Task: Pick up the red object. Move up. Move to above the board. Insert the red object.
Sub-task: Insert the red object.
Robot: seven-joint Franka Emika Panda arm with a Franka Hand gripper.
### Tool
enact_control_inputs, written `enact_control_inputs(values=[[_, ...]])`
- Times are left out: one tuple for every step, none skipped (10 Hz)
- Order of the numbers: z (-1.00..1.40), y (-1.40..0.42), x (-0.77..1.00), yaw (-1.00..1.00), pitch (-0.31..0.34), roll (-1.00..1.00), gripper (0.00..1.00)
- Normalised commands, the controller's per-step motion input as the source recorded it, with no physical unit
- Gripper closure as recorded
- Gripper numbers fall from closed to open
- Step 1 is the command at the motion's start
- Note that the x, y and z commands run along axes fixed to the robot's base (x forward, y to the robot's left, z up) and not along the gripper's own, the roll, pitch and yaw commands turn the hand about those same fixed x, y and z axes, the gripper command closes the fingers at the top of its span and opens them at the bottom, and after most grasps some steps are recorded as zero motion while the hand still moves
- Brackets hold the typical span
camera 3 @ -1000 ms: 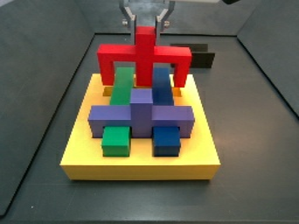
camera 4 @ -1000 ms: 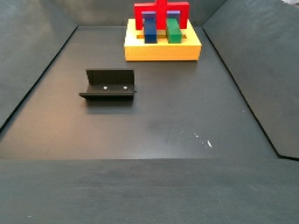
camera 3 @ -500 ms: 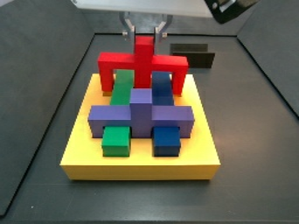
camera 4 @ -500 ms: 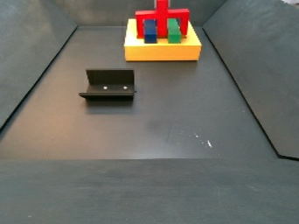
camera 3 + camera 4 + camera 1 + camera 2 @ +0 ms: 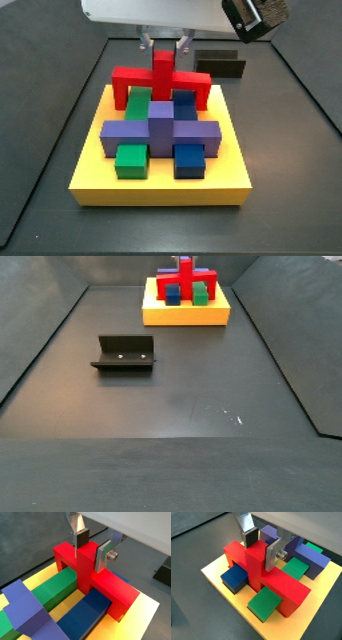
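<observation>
The red object (image 5: 163, 75) is an arch with an upright post. It stands on the yellow board (image 5: 160, 190), straddling a green bar (image 5: 139, 100) and a blue bar (image 5: 183, 98). It also shows in both wrist views (image 5: 100, 587) (image 5: 271, 587) and small in a side view (image 5: 187, 278). My gripper (image 5: 163, 45) is directly above it, with a finger on either side of the post's top. In both wrist views (image 5: 91, 556) (image 5: 260, 554) the silver plate and the dark pad lie against the post. The gripper is shut on the red object.
A purple cross-shaped piece (image 5: 163, 130) sits across the green and blue bars near the board's front end. The fixture (image 5: 124, 353) stands on the dark floor away from the board, and shows behind the board in a side view (image 5: 221, 68). Sloping dark walls bound the floor.
My gripper has come down with the red object. The arch has dropped from above the bars to straddle them on the board.
</observation>
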Motion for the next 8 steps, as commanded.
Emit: enact_control_inputs(values=[[-0.63,0.0,0.0,0.0,-0.087,0.09,1.0],[-0.55,0.02,0.0,0.0,-0.077,0.04,1.0],[-0.23,0.0,0.38,-0.03,0.0,0.12,1.0],[-0.28,0.0,0.41,-0.15,0.06,0.2,1.0],[-0.33,0.0,0.16,-0.26,0.069,0.27,1.0],[-0.38,0.0,0.0,-0.16,0.02,0.18,1.0],[-0.57,0.0,-0.2,-0.02,-0.074,0.05,1.0],[-0.63,0.0,-0.31,0.0,-0.184,-0.01,1.0]])
